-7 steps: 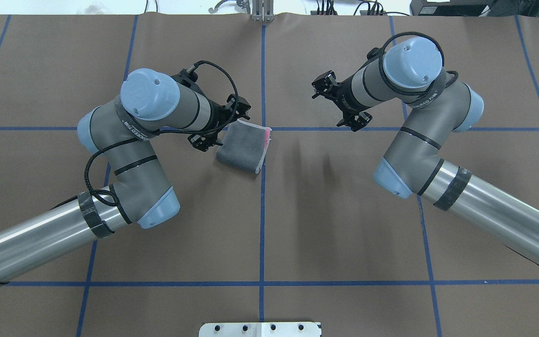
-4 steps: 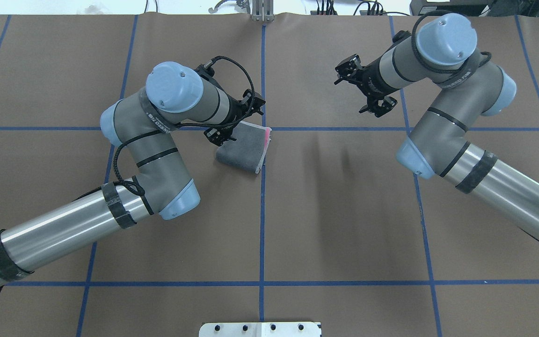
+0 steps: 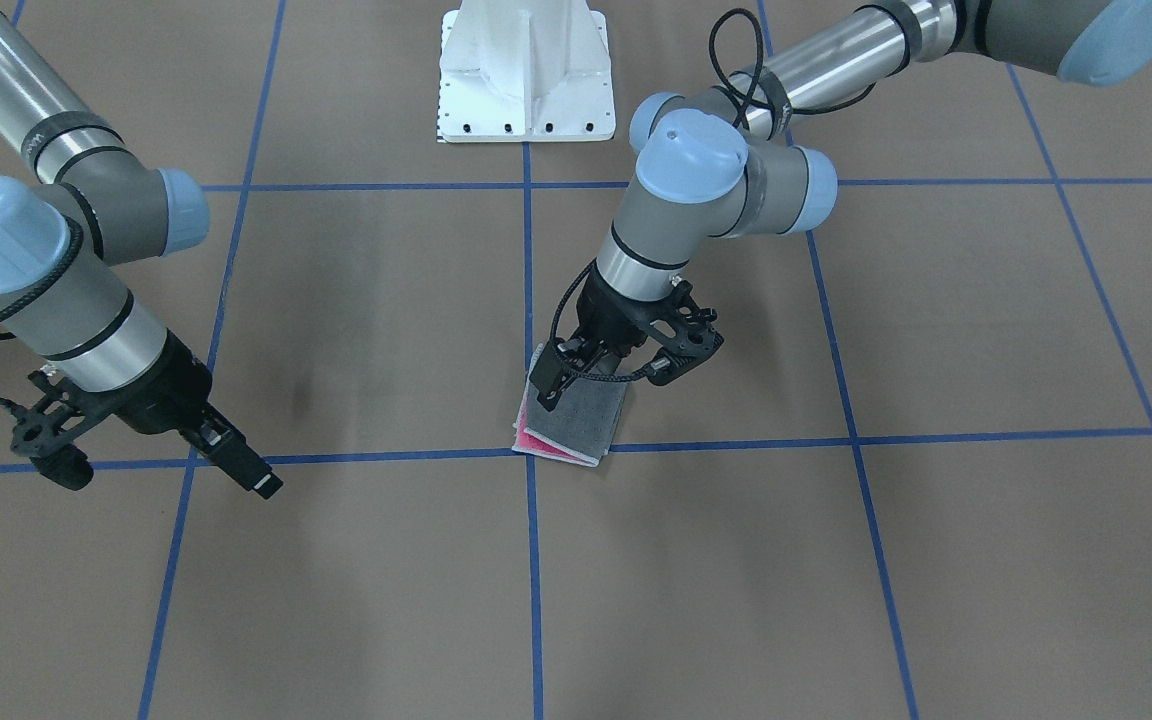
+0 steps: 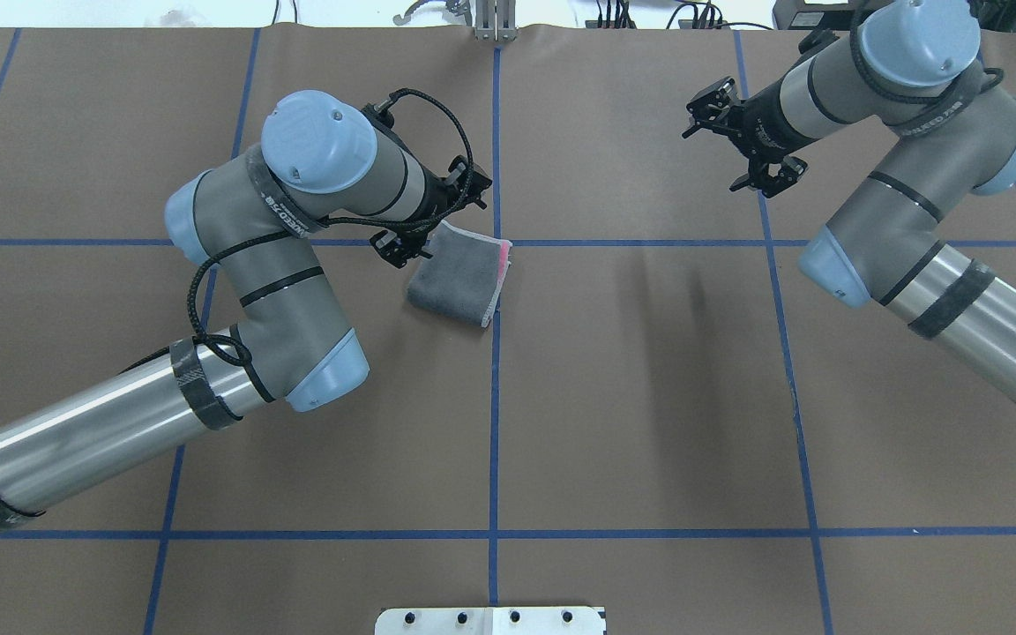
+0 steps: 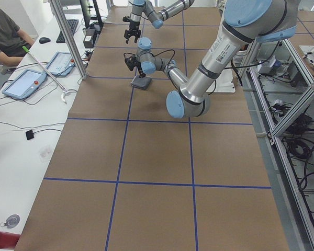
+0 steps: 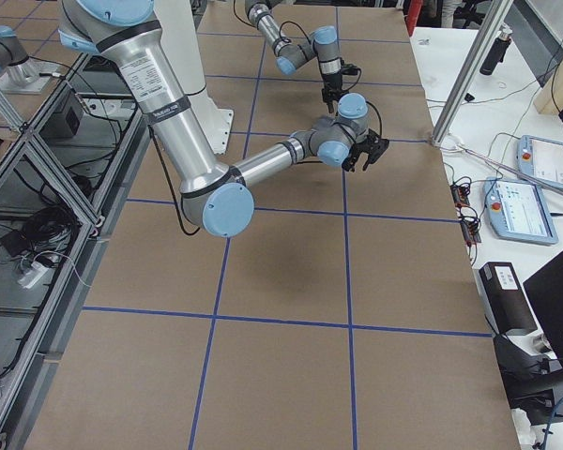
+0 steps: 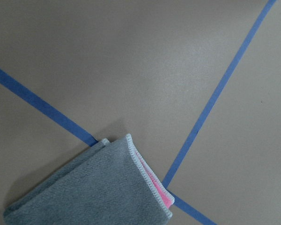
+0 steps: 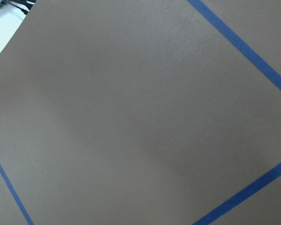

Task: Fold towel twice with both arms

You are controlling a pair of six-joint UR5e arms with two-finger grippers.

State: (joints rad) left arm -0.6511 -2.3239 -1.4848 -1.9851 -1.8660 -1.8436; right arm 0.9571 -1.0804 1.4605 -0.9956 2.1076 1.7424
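1. The towel (image 4: 459,282) lies flat on the bench (image 4: 561,397) as a small, thick pad with the dark grey face outward. It sits just below the left claw (image 4: 433,220), whose fingers are spread and hold nothing.
2. Its hemmed open edges, with pink peeking out, face away from that claw. The pad is nearly square, with no clear long axis.
3. The right claw (image 4: 742,137), also released and empty, hangs well apart, so the left arm is far nearer.
4. Both folds look done. Only blue tape lines (image 4: 493,423) lie around, and nothing seems to block a lift away.

Seen from overhead, the towel (image 4: 458,280) lies on the table (image 4: 631,397) near its centre. The left gripper (image 4: 433,219) is by the towel's 11 o'clock corner, the right gripper (image 4: 737,141) well apart at 2 o'clock, and the pedestal (image 4: 490,620) far off at 6 o'clock.
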